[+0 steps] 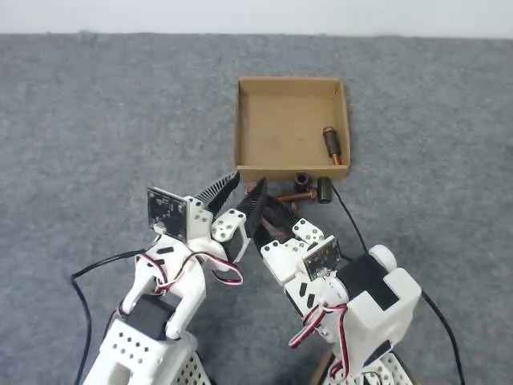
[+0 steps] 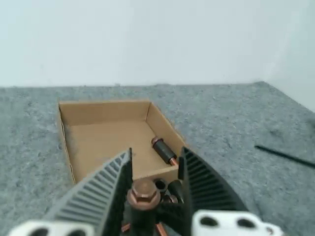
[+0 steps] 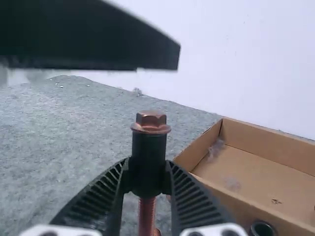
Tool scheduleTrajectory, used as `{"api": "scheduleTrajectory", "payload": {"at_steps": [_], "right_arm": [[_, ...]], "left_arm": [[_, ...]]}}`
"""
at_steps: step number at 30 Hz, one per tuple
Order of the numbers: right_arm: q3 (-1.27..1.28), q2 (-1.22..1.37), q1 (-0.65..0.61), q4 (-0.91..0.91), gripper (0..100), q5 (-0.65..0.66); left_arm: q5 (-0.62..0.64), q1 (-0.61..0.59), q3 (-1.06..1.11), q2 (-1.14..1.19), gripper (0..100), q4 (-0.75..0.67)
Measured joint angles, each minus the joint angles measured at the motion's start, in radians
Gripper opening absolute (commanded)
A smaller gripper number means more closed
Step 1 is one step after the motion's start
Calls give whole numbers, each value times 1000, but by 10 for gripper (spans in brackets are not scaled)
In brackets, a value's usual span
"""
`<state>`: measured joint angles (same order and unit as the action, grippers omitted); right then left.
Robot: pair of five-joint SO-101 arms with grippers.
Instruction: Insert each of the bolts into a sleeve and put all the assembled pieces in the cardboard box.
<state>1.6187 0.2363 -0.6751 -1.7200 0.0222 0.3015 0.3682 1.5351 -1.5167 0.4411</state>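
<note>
My right gripper (image 3: 147,169) is shut on a black sleeve (image 3: 147,152) held upright, with a copper bolt (image 3: 150,123) through it, head on top and thread showing below. My left gripper (image 2: 156,164) is open, its ribbed fingers (image 2: 115,182) either side of that bolt head (image 2: 143,192). In the high view both grippers (image 1: 249,183) (image 1: 271,215) meet just in front of the cardboard box (image 1: 240,128). One assembled piece (image 1: 331,143) lies inside the box by its right wall. Two loose sleeves (image 1: 302,180) (image 1: 325,190) and a bolt (image 1: 292,195) lie outside the front wall.
Grey carpet covers the table, with open room to the left and right of the box. A black cable (image 1: 349,216) runs from the right arm past the loose sleeves. A white wall stands behind the box.
</note>
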Motion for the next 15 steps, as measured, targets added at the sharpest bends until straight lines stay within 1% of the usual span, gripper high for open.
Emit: {"api": "scheduleTrajectory", "payload": {"at_steps": [8, 11, 14, 15], "right_arm": [[0, 0, 0, 0, 6, 0], [0, 0, 0, 0, 6, 0], [0, 0, 0, 0, 6, 0], [0, 0, 0, 0, 6, 0]], "left_arm": [[0, 0, -112, 0, 142, 147], [0, -15, -135, 0, 93, 218], [0, -78, -172, 0, 15, 279], [0, -109, -183, 0, 6, 295]]}}
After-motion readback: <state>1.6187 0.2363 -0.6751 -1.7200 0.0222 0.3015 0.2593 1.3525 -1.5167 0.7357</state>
